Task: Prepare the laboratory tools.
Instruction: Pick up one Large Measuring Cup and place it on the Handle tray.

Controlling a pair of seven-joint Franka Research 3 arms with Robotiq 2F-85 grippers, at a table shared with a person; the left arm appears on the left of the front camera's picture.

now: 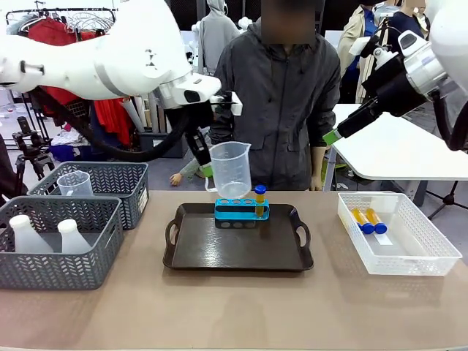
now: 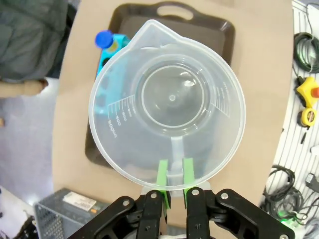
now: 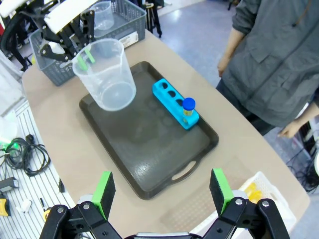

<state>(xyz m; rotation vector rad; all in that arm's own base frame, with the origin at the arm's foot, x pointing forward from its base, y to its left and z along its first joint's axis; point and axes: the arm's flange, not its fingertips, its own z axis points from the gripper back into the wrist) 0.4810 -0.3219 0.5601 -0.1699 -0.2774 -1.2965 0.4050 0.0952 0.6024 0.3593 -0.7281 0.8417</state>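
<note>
Left gripper [image 2: 175,172]: clamped on beaker [image 1: 230,172] handle, frame centre. Right gripper [image 3: 162,191]: wide open. You lower beaker level onto tray [image 1: 219,252], clear of rack [image 1: 238,213].

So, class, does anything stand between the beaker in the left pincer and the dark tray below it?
Partly. The blue rack, holding one capped tube, stands on the tray under one edge of the beaker in the left wrist view. Beneath the beaker's middle the tray is bare.
</note>
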